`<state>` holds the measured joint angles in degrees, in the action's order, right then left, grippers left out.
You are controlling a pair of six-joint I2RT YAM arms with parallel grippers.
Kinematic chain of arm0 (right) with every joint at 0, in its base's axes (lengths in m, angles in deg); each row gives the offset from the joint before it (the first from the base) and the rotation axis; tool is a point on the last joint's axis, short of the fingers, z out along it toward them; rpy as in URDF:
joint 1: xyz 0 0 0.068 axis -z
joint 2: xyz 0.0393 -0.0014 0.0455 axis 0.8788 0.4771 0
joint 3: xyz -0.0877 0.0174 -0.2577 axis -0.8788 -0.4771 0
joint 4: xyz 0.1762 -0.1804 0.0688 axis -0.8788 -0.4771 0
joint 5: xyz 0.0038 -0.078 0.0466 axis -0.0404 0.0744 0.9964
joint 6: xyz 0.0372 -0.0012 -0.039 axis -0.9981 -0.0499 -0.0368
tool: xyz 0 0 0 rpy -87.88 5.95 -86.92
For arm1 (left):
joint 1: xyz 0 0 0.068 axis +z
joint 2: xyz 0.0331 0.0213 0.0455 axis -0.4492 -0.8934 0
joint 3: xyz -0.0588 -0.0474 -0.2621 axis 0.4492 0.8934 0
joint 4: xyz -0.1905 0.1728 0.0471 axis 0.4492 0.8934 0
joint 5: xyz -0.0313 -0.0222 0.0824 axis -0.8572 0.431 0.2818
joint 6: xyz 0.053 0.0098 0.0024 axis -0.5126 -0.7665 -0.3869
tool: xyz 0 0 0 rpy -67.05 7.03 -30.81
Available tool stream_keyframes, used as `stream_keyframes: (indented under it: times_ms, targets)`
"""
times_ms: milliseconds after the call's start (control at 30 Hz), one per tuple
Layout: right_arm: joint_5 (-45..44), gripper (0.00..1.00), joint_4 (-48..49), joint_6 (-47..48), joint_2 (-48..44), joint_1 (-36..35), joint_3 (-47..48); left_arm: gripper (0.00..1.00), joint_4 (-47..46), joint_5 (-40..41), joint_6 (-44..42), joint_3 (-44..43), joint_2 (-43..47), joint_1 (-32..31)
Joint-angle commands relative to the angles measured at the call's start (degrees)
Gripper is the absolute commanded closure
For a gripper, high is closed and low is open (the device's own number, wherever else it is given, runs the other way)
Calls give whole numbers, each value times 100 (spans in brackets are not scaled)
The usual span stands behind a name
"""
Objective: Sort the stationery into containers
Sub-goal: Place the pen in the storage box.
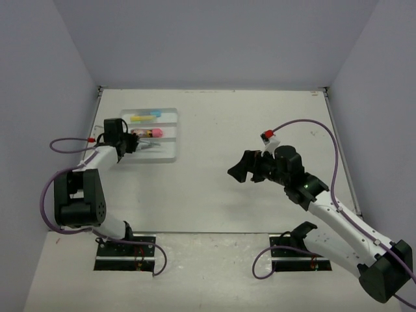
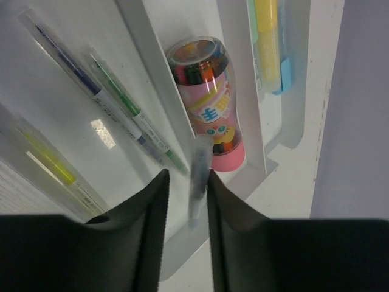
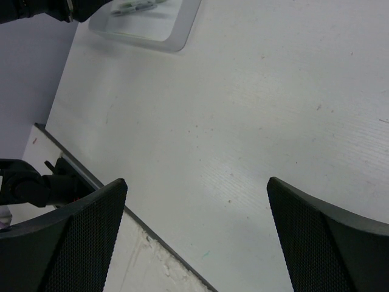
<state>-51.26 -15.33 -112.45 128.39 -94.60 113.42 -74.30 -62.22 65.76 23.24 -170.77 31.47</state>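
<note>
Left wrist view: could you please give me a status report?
Left gripper releasing clear pen, above tray. Right gripper open, empty, well away. Pink tube lies in middle compartment, near the pen's tip.

Robot lab cell, plain lilac walls [image 1: 214,45] boxing in a white table [image 1: 260,123], cabled arms [image 1: 338,218] bolted at its edge

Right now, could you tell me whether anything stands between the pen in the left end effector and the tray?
Nothing visible does: the left end effector is releasing the pen over the tray, near the pink tube.
</note>
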Motion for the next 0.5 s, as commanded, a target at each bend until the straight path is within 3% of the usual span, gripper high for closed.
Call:
stream_keyframes:
  times_ms: [0, 167, 300, 467]
  targets:
    - [-62, 1, -56, 168, 24, -21, -2, 43, -110, 204, 254, 49, 77, 65]
    - [-91, 1, -134, 217, 151, -21, 142, 12, -32, 1, 193, 241, 498, 76]
    - [-410, 1, -494, 337, 61, -21, 388, 6, 317, -55, -154, 205, 1147, 77]
    - [-1398, 1, -1332, 541, -626, -21, 736, 0, 898, -16, -1702, -282, 2412, 77]
